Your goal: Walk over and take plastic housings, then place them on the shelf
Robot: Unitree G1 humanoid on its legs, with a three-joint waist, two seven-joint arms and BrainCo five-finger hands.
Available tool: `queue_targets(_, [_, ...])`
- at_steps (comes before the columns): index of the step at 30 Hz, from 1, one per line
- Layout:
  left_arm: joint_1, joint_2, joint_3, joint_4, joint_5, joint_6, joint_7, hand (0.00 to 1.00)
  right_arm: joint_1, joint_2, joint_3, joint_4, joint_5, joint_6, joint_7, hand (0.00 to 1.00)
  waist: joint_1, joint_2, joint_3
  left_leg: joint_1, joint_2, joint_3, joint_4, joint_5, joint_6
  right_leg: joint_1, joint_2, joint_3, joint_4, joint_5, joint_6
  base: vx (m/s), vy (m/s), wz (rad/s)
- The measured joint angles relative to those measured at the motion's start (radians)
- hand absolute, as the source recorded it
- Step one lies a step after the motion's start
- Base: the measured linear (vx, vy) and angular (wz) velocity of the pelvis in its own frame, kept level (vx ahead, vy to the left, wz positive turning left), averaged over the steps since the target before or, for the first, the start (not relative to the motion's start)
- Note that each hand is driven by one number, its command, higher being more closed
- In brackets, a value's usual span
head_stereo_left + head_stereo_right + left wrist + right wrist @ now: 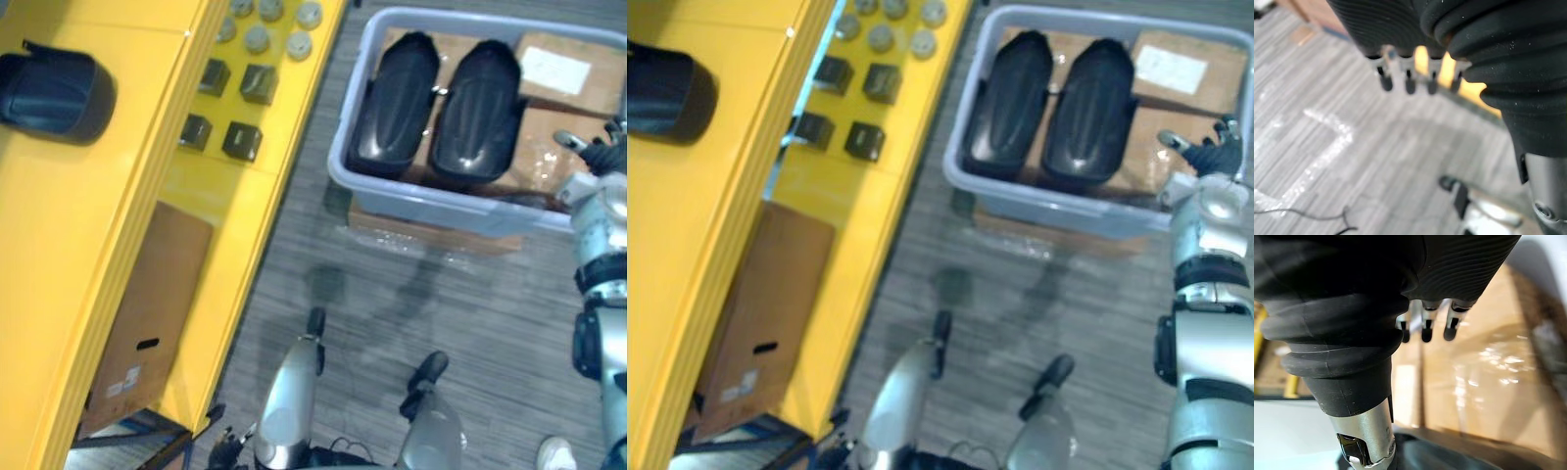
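Observation:
Two black plastic housings [392, 98] [477, 103] lie side by side in a grey bin [431, 201] on the floor ahead to the right. A third black housing [49, 93] rests on top of the yellow shelf [98, 245] at the left. My right hand [588, 147] hovers over the bin's right end, above cardboard boxes [558, 69]; its fingers [1426, 328] are straight and hold nothing. My left hand [1409, 81] hangs over the grey floor with straight fingers, holding nothing.
A lower shelf level carries small dark blocks [242, 140] and grey round parts [257, 39]. A brown cardboard box [147, 313] stands under the shelf. The bin sits on a flat cardboard piece [431, 238]. A white shoe [556, 452] shows at the bottom right.

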Motion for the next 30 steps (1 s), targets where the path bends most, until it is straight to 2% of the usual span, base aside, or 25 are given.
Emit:
queue_targets(3, [-0.013,-0.013,-0.017,0.008,-0.031,-0.004,-0.006,0.0,-0.034,-0.053,0.019,0.022,0.002,0.022,-0.039,0.0,0.02,0.02,0.006,-0.033,-0.009,-0.01,0.016,0.0,0.002,-0.027,-0.01,-0.003,0.016,0.0,0.0,-0.05,0.044,0.09])
queue_targets(7, [-0.021,-0.014,-0.052,0.035,-0.051,-0.007,-0.015,0.0,-0.072,-0.075,0.057,0.039,0.003,0.05,-0.064,0.0,0.044,0.022,0.005,-0.065,-0.009,-0.013,0.032,-0.001,0.005,-0.058,-0.012,-0.002,0.035,-0.005,-0.002,-0.01,0.008,0.01])
queue_targets(15, [-0.026,-0.023,-0.109,0.042,-0.098,-0.025,-0.041,0.0,-0.093,-0.117,0.104,0.043,-0.001,0.02,-0.173,0.0,0.095,0.061,-0.022,-0.127,-0.011,-0.019,0.086,-0.021,0.012,-0.121,-0.027,0.001,0.104,-0.037,-0.004,0.0,0.003,0.01])
queue_targets(19, [-0.034,-0.024,-0.134,0.047,-0.116,-0.025,-0.045,0.0,-0.109,-0.137,0.137,0.042,-0.003,0.024,-0.19,0.0,0.108,0.082,-0.037,-0.151,-0.011,-0.023,0.123,-0.042,0.016,-0.135,-0.034,0.001,0.12,-0.053,-0.003,-0.01,0.025,0.02])
queue_targets(21, [-0.041,-0.026,-0.149,0.046,-0.119,-0.025,-0.051,0.0,-0.113,-0.159,0.147,0.042,-0.003,0.033,-0.192,0.0,0.124,0.097,-0.047,-0.168,-0.011,-0.024,0.134,-0.047,0.019,-0.146,-0.036,0.0,0.121,-0.053,-0.003,0.0,0.0,0.0])
queue_targets(26, [-0.042,-0.032,-0.163,0.046,-0.154,-0.029,-0.068,0.0,-0.114,-0.177,0.169,0.045,-0.01,0.089,-0.193,0.0,0.15,0.108,-0.055,-0.198,-0.012,-0.026,0.149,-0.057,0.022,-0.163,-0.035,-0.006,0.112,-0.052,-0.002,0.03,0.003,0.01])
queue_targets(30, [-0.051,-0.034,-0.175,0.048,-0.168,-0.032,-0.078,0.0,-0.122,-0.226,0.175,0.043,-0.049,0.138,-0.191,0.0,0.177,0.116,-0.061,-0.216,-0.015,-0.029,0.155,-0.065,0.025,-0.168,-0.035,-0.016,0.099,-0.048,0.004,0.04,-0.001,0.05])
